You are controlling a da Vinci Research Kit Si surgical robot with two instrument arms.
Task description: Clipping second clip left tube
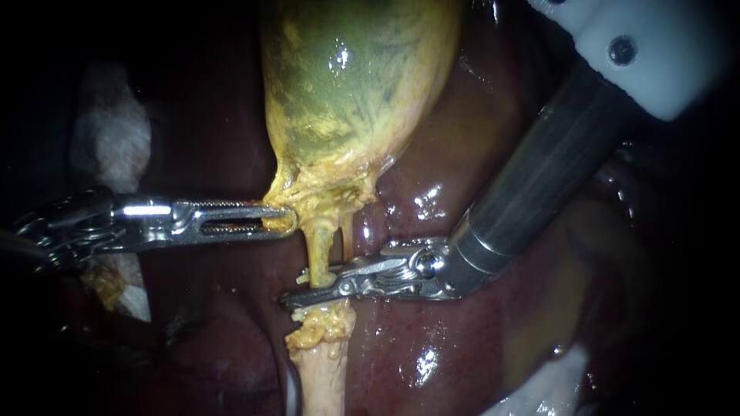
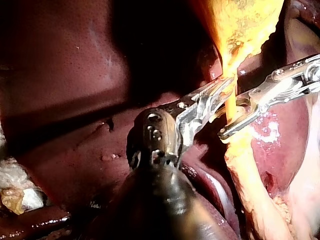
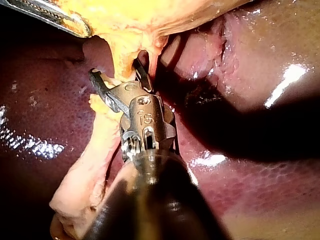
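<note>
Because a clip has to close across the left tube, my right instrument (image 1: pixel 307 286) holds its jaws apart with that left tube (image 1: pixel 319 245) lying in the gap. The right wrist view shows one jaw on each side of it, spread in a V, so they straddle it and do not squeeze it. I cannot tell whether a clip sits loaded between them, and I can make out no clip already on the tube. Just beyond the far jaw runs a thinner tube (image 1: pixel 347 231), which appears to lie outside the gap; my judgement is that the jaw was threaded between the two so only one gets caught.

Above these jaws, my left instrument (image 1: pixel 285 220) has its long slotted jaws closed on the yellow fatty neck of the gallbladder (image 1: pixel 354 85), touching it from both sides. That hold seems meant to draw the neck sideways and keep the tubes taut and separated for the other instrument.

Below the right jaws the tube widens into a pale stalk (image 1: pixel 324 370), and the liver (image 1: pixel 462 339) lies wet and dark beneath everything.

By count: two instruments, two tubes, one gallbladder, no clip that I can confirm, and two pale patches that look like gauze, one (image 1: pixel 108 131) behind the left shaft, one (image 1: pixel 539 385) under the right shaft.
</note>
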